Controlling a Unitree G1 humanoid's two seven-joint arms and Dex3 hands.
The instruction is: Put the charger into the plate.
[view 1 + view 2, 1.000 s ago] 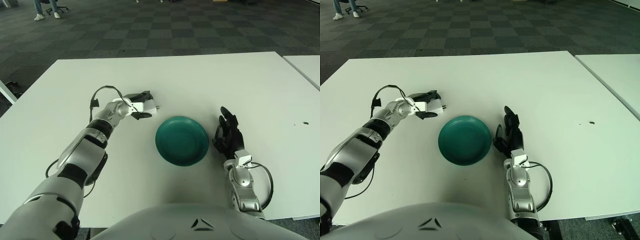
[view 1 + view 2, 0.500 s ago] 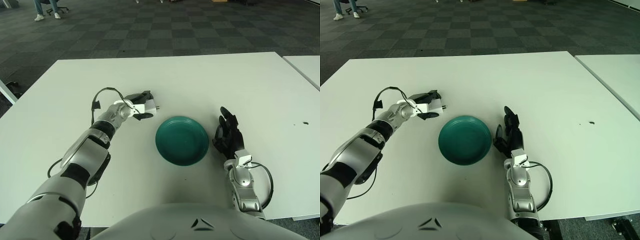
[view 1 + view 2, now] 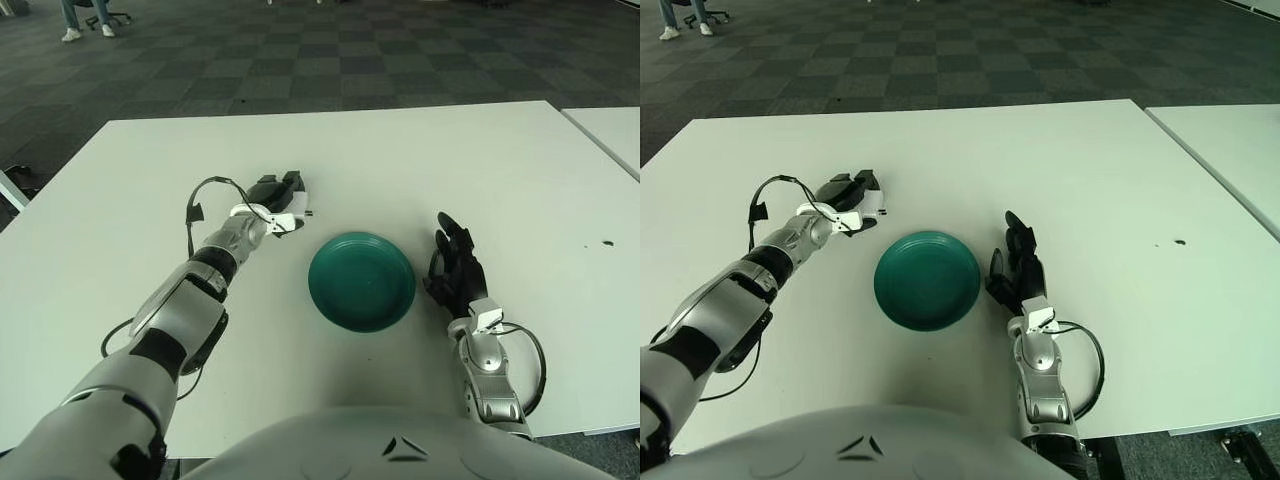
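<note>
Left hand (image 3: 275, 197) pinches the white charger (image 3: 287, 209); it should carry right and lower gently over the green plate (image 3: 361, 281).

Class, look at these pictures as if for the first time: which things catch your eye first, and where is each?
The green plate stands out at the middle of the white table. To its left, the left hand grips a white charger. The right hand shows right of the plate, fingers spread and holding nothing.
</note>
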